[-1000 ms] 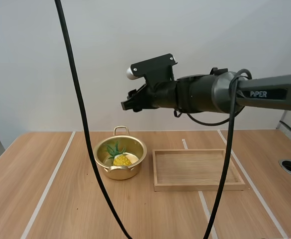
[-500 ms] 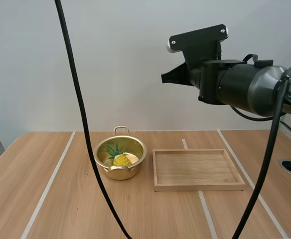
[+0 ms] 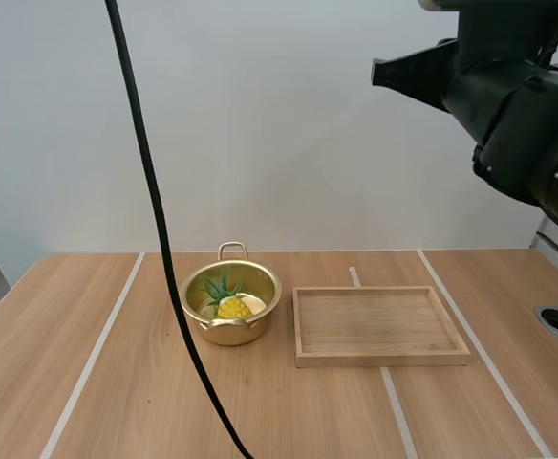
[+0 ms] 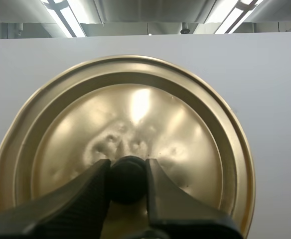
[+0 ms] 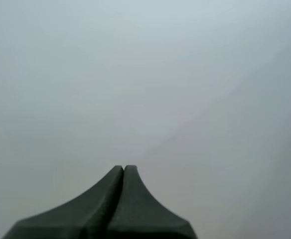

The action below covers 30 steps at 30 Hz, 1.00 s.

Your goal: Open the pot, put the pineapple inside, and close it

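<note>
Left wrist view: your left gripper pinches the lid by its knob; your right arm hangs high, right gripper closed, empty.

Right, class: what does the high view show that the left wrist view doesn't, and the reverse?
High view: the open pot with the pineapple inside, the wooden tray beside it on the table, and the right gripper raised high. Left wrist view: the left gripper pinching the knob of the lid. Both: the pale wall.
</note>
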Each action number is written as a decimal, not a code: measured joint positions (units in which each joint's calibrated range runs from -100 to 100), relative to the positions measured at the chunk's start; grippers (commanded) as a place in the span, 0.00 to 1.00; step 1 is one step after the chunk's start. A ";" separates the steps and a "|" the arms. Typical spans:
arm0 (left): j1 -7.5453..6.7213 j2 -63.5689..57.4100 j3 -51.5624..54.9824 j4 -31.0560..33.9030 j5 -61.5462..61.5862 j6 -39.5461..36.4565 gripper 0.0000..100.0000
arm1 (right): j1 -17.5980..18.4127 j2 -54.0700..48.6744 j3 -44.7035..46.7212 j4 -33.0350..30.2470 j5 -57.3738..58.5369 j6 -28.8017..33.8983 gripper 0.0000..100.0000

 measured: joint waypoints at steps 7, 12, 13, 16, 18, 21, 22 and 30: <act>0.00 0.00 0.00 0.00 0.00 0.00 0.00 | -0.11 -7.67 5.75 0.43 3.66 0.00 0.00; 0.00 0.00 0.00 0.00 0.00 0.00 0.00 | -0.90 -10.63 11.11 0.54 3.91 0.00 0.00; 0.00 0.00 0.00 0.00 0.00 0.00 0.00 | -1.01 -10.92 12.12 0.54 3.91 0.00 0.00; 0.00 0.00 0.00 0.00 0.00 0.00 0.00 | -1.07 -11.34 14.36 0.54 3.91 0.00 0.00; 0.00 0.00 0.00 0.00 0.00 0.00 0.00 | -1.09 -11.50 15.26 0.54 3.62 0.00 0.00; 0.00 0.00 0.00 0.00 0.64 0.00 0.00 | -1.09 -11.50 16.18 0.54 2.18 0.00 0.00; 0.00 0.00 0.00 0.00 1.24 0.00 0.00 | -1.09 -11.50 16.52 0.54 1.54 0.00 0.00; 0.00 0.24 0.00 0.00 6.66 0.00 0.00 | -1.09 -11.50 17.11 0.54 -2.52 0.00 0.00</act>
